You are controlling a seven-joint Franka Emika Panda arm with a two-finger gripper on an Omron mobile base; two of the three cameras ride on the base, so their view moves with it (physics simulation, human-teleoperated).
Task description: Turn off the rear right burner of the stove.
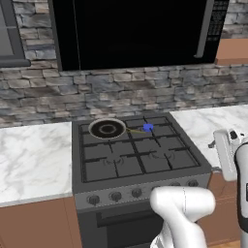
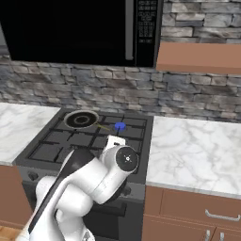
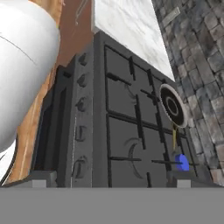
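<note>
— Where's the arm?

— Folded low in front of the stove (image 1: 138, 160), elbow bulging over the oven door; the hand points along the cooktop, looking across the knobs (image 3: 81, 131) and grates.

— And the tool?

— It is open and empty; its fingertips are spread wide apart.

— The rear right burner (image 1: 148, 127)?

— At the back of the cooktop, marked by a blue spot, just right of the pan (image 1: 107, 129) on the rear left burner. White marble worktop (image 2: 197, 150) flanks the stove.
</note>
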